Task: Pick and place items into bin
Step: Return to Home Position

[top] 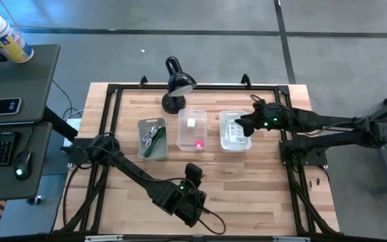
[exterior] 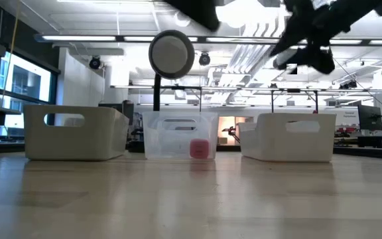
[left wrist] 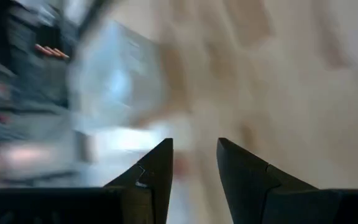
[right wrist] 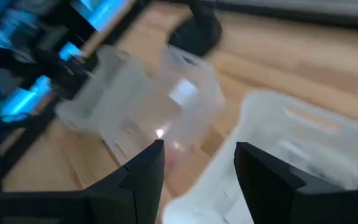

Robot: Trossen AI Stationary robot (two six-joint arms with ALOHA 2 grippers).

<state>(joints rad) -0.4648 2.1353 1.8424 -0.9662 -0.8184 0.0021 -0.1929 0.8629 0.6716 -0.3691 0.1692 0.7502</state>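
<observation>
Packets (top: 232, 132), white, printed: inside white bin (top: 222, 115), just right of clear bin (top: 179, 131). Clear bin holds white block (top: 191, 123) and pink cube (top: 199, 143). Grey bin (top: 140, 141), just left of clear bin, holds cords (top: 150, 133) and green stick (top: 158, 144). Right claw (top: 244, 125) hangs above white bin's right side, fingers spread, empty. Left claw (top: 193, 169) over bare counter (top: 261, 195) in front of clear bin, spread, empty. Desk lamp (top: 175, 84) behind clear bin.
</observation>
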